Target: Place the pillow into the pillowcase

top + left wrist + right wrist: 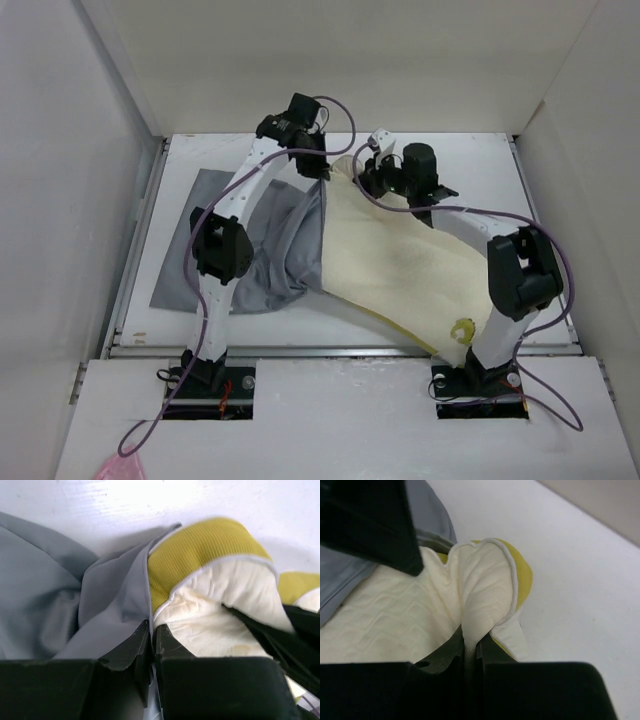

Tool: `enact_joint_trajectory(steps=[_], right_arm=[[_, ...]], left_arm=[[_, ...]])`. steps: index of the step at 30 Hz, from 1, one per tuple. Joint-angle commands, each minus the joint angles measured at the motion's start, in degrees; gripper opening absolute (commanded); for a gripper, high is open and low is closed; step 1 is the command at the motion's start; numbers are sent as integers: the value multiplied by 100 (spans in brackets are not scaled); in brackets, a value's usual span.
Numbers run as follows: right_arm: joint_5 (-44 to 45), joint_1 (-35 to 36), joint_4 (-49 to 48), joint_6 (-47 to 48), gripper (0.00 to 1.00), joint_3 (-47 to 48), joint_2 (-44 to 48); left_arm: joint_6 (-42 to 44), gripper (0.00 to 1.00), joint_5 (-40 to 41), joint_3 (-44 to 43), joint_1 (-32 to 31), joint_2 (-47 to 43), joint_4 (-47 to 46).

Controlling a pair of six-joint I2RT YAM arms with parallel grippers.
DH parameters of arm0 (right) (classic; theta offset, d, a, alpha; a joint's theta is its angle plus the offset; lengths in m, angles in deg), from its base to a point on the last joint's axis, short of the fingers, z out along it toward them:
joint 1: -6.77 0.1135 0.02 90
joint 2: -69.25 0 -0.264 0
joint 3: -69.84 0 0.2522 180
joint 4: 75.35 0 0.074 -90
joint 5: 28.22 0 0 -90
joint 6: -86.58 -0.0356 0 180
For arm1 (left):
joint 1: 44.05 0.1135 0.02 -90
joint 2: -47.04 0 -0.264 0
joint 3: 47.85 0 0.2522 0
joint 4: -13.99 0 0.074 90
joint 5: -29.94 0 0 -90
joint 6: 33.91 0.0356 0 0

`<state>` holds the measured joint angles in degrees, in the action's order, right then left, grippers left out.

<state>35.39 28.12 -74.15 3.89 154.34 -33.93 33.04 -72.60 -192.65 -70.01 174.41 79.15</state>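
Fingers of left gripper (152,630) clamping hem of limp wrinkled grey fabric pillowcase (45,595) | right gripper (470,637) pinching soft quilted cream pillow (410,610) at yellow-banded corner | pillow lying diagonally on flat white table (480,170), pillowcase lapping its far-left corner | white walls (350,60) enclosing

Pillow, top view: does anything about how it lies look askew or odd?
Yes. The pillow lies diagonally, its logo corner at the table's front edge, mostly outside the pillowcase, which is bunched against its left side. No damage shows.
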Motion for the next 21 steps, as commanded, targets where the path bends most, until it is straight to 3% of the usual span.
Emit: enact_joint_trajectory(steps=[1, 6, 9, 13, 17, 21], right_arm=[[-911, 623, 236, 525, 0, -306, 360], [-596, 1327, 262, 798, 0, -333, 167], [-192, 1329, 88, 456, 0, -490, 34], [29, 777, -343, -71, 0, -798, 34], [196, 661, -414, -213, 0, -799, 34], [144, 661, -414, -274, 0, -746, 34]], left_arm=[[134, 0, 682, -659, 302, 24, -393], [72, 0, 498, -659, 187, -36, -446], [72, 0, 831, -608, 187, -386, -376], [125, 5, 1296, 812, 187, -1117, -542], [46, 8, 1481, 1597, 187, -1320, -543], [-77, 31, 1711, 1818, 187, -1320, -490]])
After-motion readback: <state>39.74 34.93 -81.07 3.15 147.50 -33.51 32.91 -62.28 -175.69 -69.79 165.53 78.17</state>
